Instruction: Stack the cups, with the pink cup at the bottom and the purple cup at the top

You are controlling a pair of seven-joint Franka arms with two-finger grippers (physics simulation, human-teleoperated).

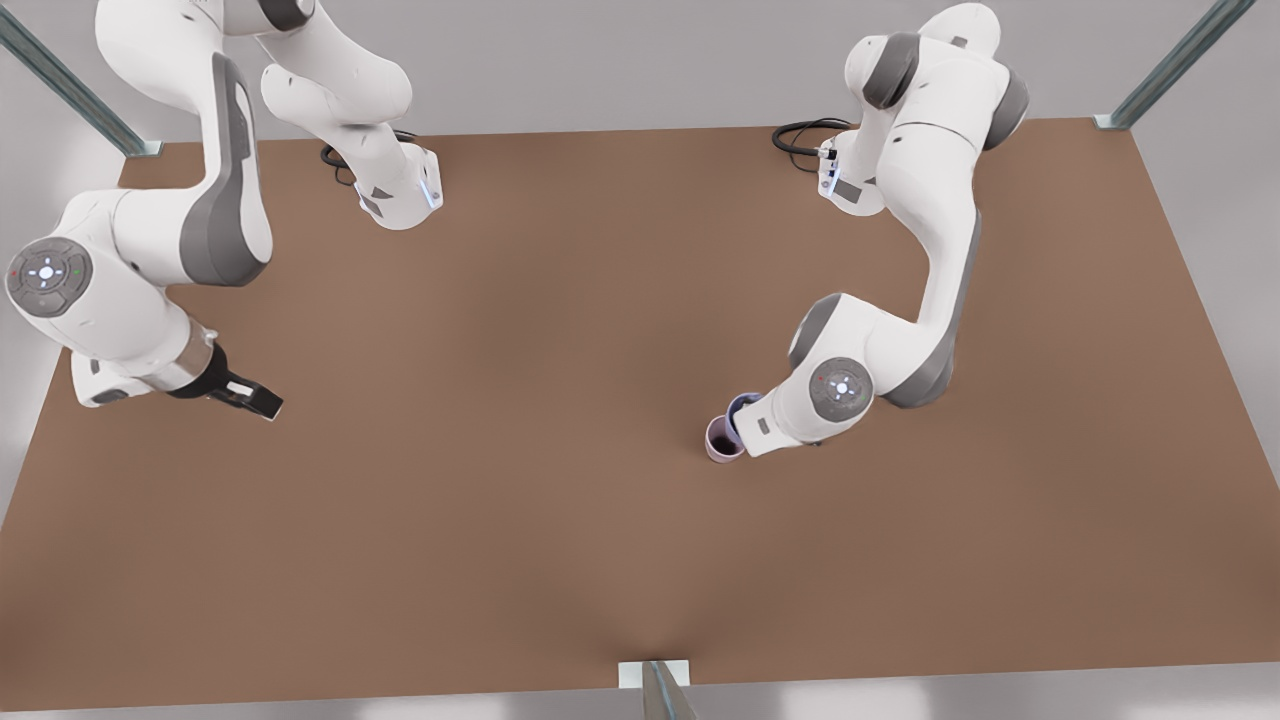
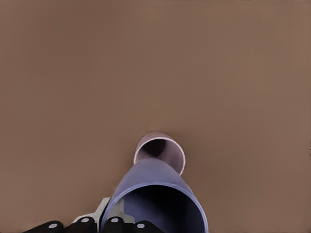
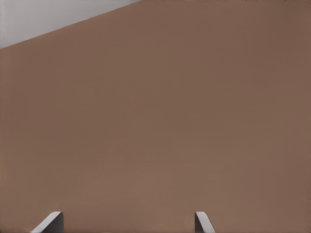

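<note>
- Right gripper [image 1: 262, 403], at the front view's left: it hangs low over bare surface [image 1: 520, 420], well apart from both cups; in its wrist view the two fingertips [image 3: 48, 222] stand wide apart with nothing between them, so the jaws are open and empty, and this arm waits
- Pink cup [image 1: 722, 440], toward the front view's right: it stands upright on the surface, mouth up, dark inside; I judge it already in place as the bottom of the stack
- Purple cup [image 1: 742, 406]: just beside the pink cup and partly hidden by the arm's wrist; in the left wrist view the purple cup [image 2: 158, 199] is tilted, its mouth toward the camera, its base above and near the pink cup's rim [image 2: 160, 153]; I cannot tell whether they touch
- Left gripper [image 2: 114, 224], at the front view's right: its fingers clamp the purple cup's wall, so the jaws are closed on that cup
- Progress, as I judge it: pickup and carry are done; left to do are centring the purple cup over the pink one, righting it, lowering it in and letting go
</note>
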